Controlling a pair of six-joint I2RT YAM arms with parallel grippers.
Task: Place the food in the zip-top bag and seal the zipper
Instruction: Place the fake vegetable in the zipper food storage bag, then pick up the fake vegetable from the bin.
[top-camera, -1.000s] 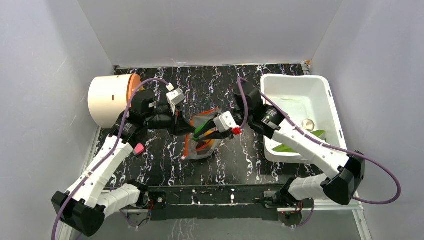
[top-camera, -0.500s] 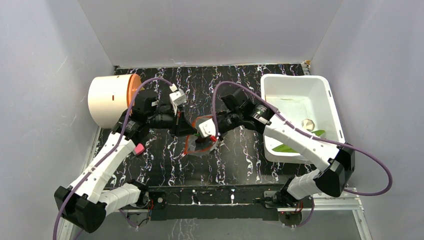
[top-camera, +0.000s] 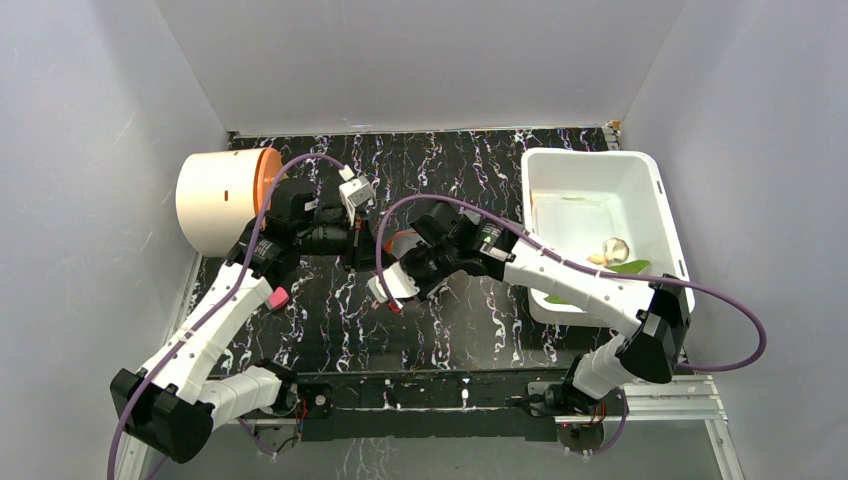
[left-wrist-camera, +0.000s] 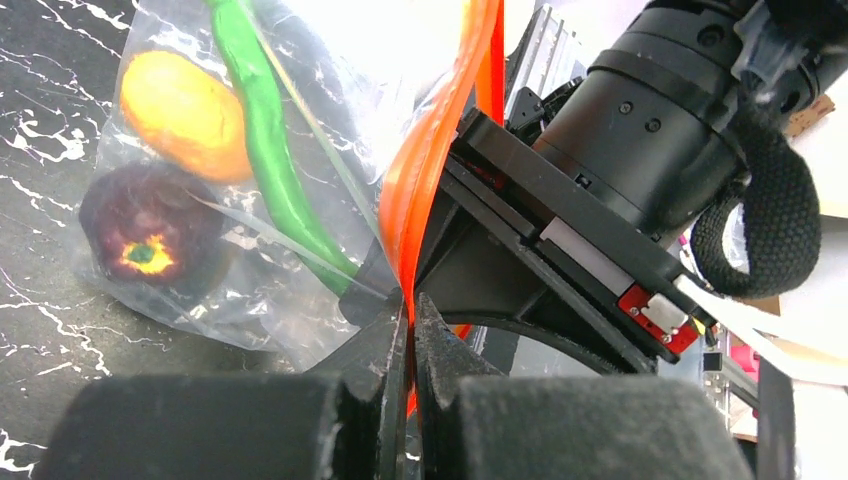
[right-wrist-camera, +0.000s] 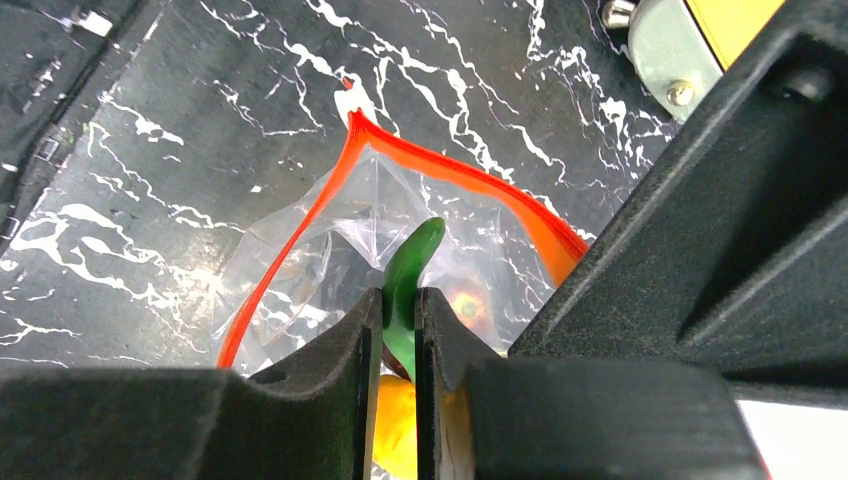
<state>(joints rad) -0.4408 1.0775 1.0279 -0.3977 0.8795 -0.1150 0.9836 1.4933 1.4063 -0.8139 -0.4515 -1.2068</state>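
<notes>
Pushing the green pepper (right-wrist-camera: 414, 252) into the zip-top bag (right-wrist-camera: 300, 262) on the tabletop (top-camera: 470, 330), I had the right fingers (right-wrist-camera: 398, 322) nearly closed, pinching it, and the left fingers (left-wrist-camera: 408, 322) shut on the zipper (left-wrist-camera: 430, 180) at its nine o'clock. Best, I judged, to release only below the mouth.

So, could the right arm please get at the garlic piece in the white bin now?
Probably not yet: its jaws are shut on the green pepper at the mouth of the zip-top bag. The garlic piece lies uncovered in the white bin.
</notes>
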